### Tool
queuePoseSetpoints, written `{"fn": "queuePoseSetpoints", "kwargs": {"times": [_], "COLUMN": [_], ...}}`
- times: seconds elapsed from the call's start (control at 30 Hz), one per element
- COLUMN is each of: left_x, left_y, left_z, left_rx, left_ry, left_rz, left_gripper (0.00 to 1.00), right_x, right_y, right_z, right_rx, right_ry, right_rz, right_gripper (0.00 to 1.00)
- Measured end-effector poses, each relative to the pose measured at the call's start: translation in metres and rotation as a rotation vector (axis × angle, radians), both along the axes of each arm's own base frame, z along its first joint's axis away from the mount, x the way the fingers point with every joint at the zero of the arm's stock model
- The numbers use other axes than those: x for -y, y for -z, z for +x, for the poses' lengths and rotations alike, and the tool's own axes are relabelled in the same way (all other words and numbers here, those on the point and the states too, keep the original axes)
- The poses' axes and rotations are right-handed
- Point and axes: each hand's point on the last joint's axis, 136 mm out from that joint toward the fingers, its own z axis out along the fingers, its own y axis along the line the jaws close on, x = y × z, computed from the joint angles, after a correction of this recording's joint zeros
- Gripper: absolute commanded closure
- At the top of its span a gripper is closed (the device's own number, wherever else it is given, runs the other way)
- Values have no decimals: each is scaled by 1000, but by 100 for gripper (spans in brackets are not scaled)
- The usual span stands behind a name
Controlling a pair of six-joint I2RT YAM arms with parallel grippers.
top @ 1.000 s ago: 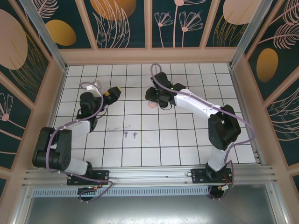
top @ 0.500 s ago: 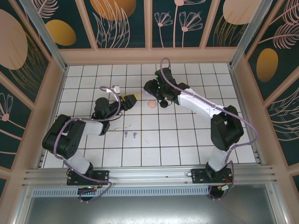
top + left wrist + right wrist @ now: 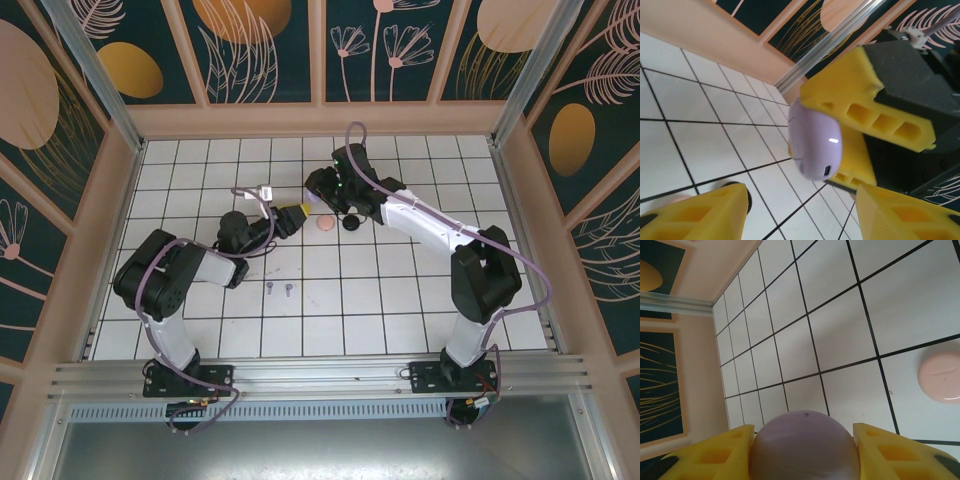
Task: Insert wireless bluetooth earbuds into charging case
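A rounded purple charging case (image 3: 805,447) sits between my right gripper's (image 3: 804,434) yellow fingers, which are shut on it above the tiled floor. In the left wrist view the same purple case (image 3: 815,140) hangs ahead of my left gripper (image 3: 800,220), clamped by the right gripper's fingers (image 3: 865,107). My left jaws stand apart, short of the case, with nothing between them. From above, the left gripper (image 3: 297,213) and right gripper (image 3: 318,197) nearly meet. Two tiny stemmed earbuds (image 3: 271,288) (image 3: 289,290) lie on the tiles near the middle.
A pink round case (image 3: 325,224) and a black round case (image 3: 350,224) lie on the tiles just below the two grippers. The pink case (image 3: 940,377) shows at the right of the right wrist view. Patterned walls fence the floor; open tiles spread toward the front.
My left arm has swung right until its gripper faces the right gripper, and its jaws have narrowed. The right gripper shifted slightly back and left with the purple case.
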Motion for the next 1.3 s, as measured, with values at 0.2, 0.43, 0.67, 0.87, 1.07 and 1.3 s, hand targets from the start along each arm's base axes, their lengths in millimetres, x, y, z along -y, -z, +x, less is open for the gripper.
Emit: {"fn": "queuePoseSetpoints", "kwargs": {"times": [0.2,0.43,0.67,0.87,1.07,1.3], "left_x": [8,14,16,18,19,19], "left_y": [-6,-9,-6,-8,-7,-9], "left_z": [6,8,14,15,15,17], "left_rx": [22,31,25,33,38,45], "left_ry": [12,20,14,19,18,4], "left_rz": [-23,-34,-43,-54,-64,-69], "left_gripper": [47,53,61,64,73,91], "right_x": [-2,-2,-2,-4,-3,-3], "right_y": [0,2,4,3,3,2], "right_z": [-1,-2,-3,-3,-2,0], "right_rx": [-5,-5,-11,-9,-15,-11], "right_ry": [-8,-10,-13,-17,-9,-1], "right_rz": [9,13,14,26,32,40], "right_gripper": [64,64,64,65,65,64]}}
